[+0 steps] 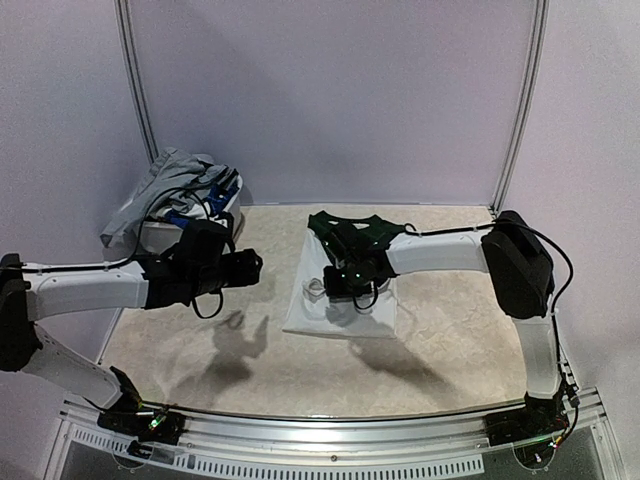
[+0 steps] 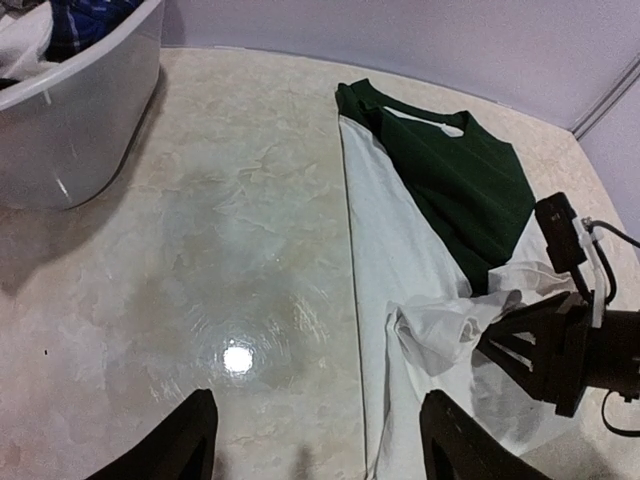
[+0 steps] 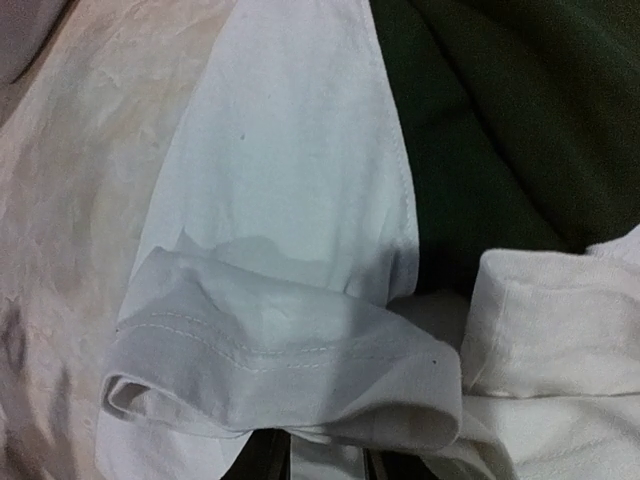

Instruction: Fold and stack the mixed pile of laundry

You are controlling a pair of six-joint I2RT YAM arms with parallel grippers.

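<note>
Note that your left gripper (image 2: 320,442) hangs open over the table (image 2: 200,250) near left, your right gripper (image 1: 340,281) is part open at the white sleeve of the partly folded T-shirt (image 2: 400,250) at centre, and the other garments (image 1: 178,185) lie unfolded in the basket (image 2: 70,130) far left.

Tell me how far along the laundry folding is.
Early. One T-shirt lies on the table, partly folded; no stack shows. The right gripper is part open at its white sleeve, while the left gripper hangs open over the table. The remaining garments sit in the basket, unfolded.
</note>
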